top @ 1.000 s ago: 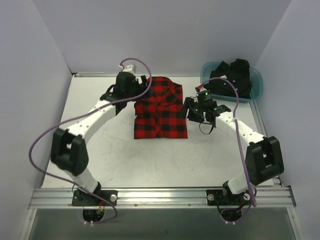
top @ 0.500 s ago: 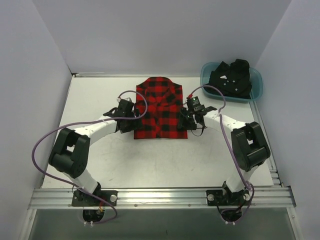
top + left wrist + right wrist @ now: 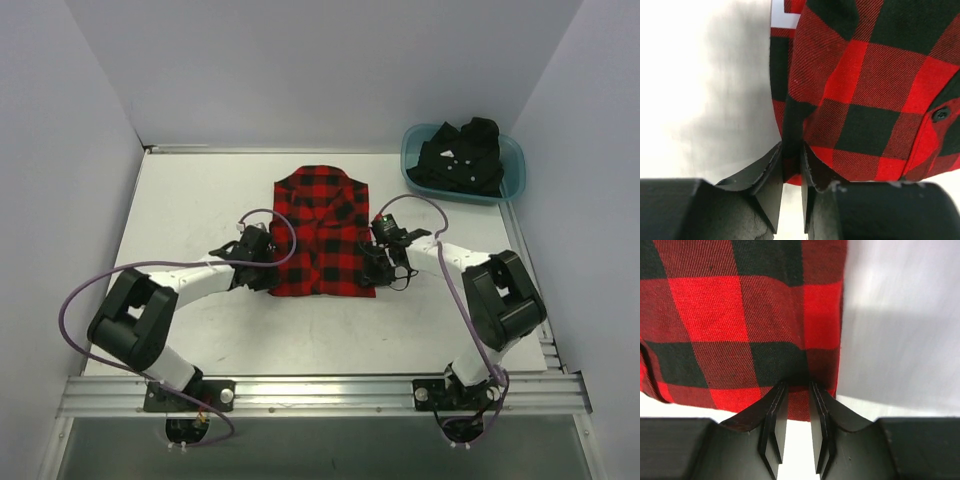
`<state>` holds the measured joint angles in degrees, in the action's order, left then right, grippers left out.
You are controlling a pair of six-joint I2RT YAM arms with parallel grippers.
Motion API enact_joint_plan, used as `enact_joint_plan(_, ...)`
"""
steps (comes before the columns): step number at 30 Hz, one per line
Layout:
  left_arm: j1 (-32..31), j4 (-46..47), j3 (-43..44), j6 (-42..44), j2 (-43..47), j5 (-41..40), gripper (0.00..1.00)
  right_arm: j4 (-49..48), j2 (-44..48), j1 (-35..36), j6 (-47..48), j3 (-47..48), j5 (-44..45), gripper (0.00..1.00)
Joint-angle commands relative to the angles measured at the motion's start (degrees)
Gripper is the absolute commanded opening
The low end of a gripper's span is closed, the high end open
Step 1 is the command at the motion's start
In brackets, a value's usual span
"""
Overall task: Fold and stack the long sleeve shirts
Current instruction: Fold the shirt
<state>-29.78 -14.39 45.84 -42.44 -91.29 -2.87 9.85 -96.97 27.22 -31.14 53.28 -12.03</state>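
The red-and-black flannel shirt (image 3: 322, 225) lies folded flat mid-table, collar toward the far side. My left gripper (image 3: 268, 275) is at its near left corner; the left wrist view shows the left gripper (image 3: 791, 165) pinched on the flannel's (image 3: 865, 85) hem. My right gripper (image 3: 375, 268) is at the near right corner, and in its own view the right gripper (image 3: 796, 395) has the flannel's (image 3: 740, 315) edge clamped between the pads. The black shirt (image 3: 462, 160) sits bunched in the tub.
A teal plastic tub (image 3: 512, 172) stands at the far right corner. White walls enclose the table on three sides. A metal rail (image 3: 320, 392) runs along the near edge by the arm bases. Purple cables loop off both arms.
Both arms swept from the shirt's upper sides down to its near corners, and both grippers closed on the hem. The flannel now lies slightly nearer to the bases.
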Motion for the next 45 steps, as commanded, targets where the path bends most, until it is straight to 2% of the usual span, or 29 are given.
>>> enact_joint_plan(1,-3.4,-11.1,-9.6,-2.6,5.7,2.1,0.28,13.1,5.3,4.5,-0.9,-7.1,-2.8,0.25)
enact_joint_plan(2,-3.8,-11.6,-10.9,-3.3,7.6,2.9,0.29,13.4,6.6,5.3,-1.2,-8.4,-3.3,0.25)
enact_joint_plan(4,-4.6,-12.1,-13.7,-5.1,13.4,2.9,0.37,13.5,10.7,7.0,-2.4,-10.6,-4.0,0.27)
enact_joint_plan(6,-4.6,-12.9,-15.4,-5.6,19.1,2.9,0.48,13.6,13.2,8.0,-1.7,-11.1,-5.0,0.33)
enact_joint_plan(7,-4.7,-14.1,-15.3,-5.5,20.8,2.9,0.59,14.2,15.6,8.0,-1.3,-10.6,-5.0,0.35)
enact_joint_plan(8,-4.6,-14.8,-13.8,-5.3,22.4,2.4,0.64,14.8,16.6,7.5,-0.6,-8.3,-4.2,0.40)
enact_joint_plan(10,-4.6,-17.1,-11.1,-3.7,25.8,1.1,0.75,16.9,19.5,6.6,1.9,-5.3,-2.7,0.43)
enact_joint_plan(11,-4.7,-17.3,-9.6,-3.2,26.6,0.9,0.76,17.1,20.2,5.9,2.8,-2.1,-1.6,0.45)
enact_joint_plan(14,-4.7,-16.8,-3.7,-0.9,27.5,1.5,0.76,17.0,21.1,1.8,6.5,2.2,-0.7,0.45)
enact_joint_plan(17,-4.8,-12.9,0.0,1.3,24.8,2.9,0.75,16.6,18.1,-2.4,12.0,8.5,-2.8,0.45)
enact_joint_plan(20,-6.3,-9.8,2.9,2.5,19.4,6.6,0.73,16.6,13.6,-3.1,20.0,15.4,-4.4,0.43)
enact_joint_plan(28,-11.4,-4.2,6.2,4.5,6.0,7.4,0.73,16.3,-2.0,-4.0,29.1,26.8,-13.7,0.39)
enact_joint_plan(36,-14.3,-2.8,4.7,3.8,0.4,6.0,0.72,16.3,-11.1,-1.9,33.8,28.5,-14.5,0.38)
enact_joint_plan(45,-15.6,-2.3,3.2,3.0,0.0,5.2,0.73,16.6,-15.1,-0.8,34.8,29.1,-12.9,0.33)
